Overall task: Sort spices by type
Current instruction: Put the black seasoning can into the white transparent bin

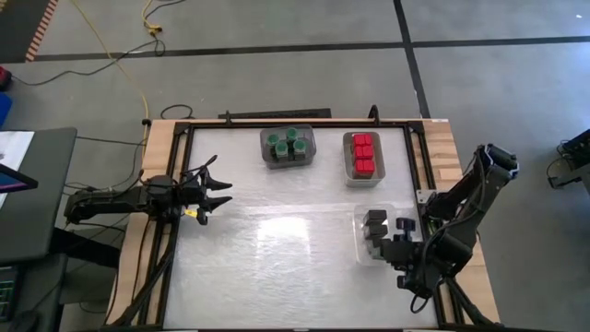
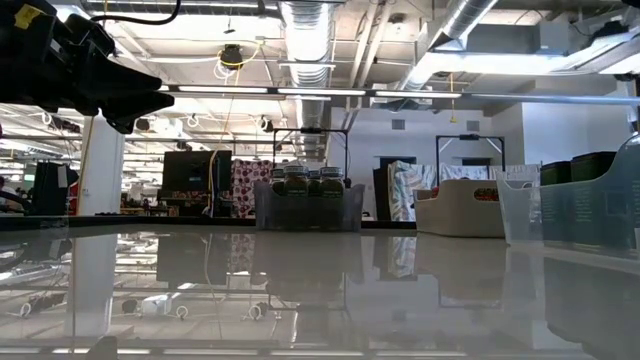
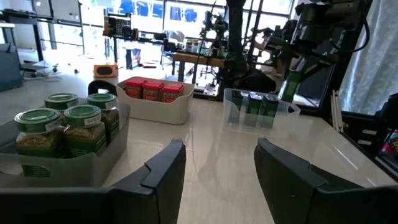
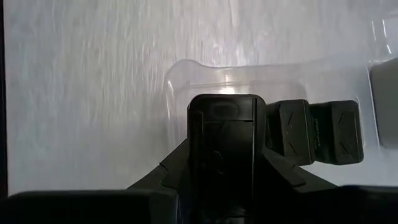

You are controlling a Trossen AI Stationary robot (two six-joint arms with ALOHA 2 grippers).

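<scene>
Right end effector (image 1: 403, 247) sits closed around a dark spice block (image 4: 222, 146), held directly over the clear tray (image 1: 361, 214) near the table's right edge. In the right wrist view the block stands upright between the fingers, and two more dark blocks (image 4: 314, 132) sit in the tray just beside it, touching each other. The held block's base is still above the tray floor.

Left end effector (image 1: 214, 191) hovers at the left side of the table (image 1: 277, 267), fingers parted about halfway, nothing between them. Ahead of it, well apart: the grey tray of green-lidded jars (image 3: 65, 127), and beyond that the white tray of red-topped boxes (image 3: 154, 91).

Judgement: sorting looks nearly finished; no loose spices remain on the open table, and this dark block appears to be the last placement.

Risks from here:
- Release while the block is above the tray floor: it may tip or land on its side.
- The held block is very close to its neighbours; any sideways drift on descent could knock them over.
- The clear tray is light and near the table edge; a fingertip catching its wall on withdrawal could drag it.
- Fingers opening unevenly could pull the block over.
</scene>
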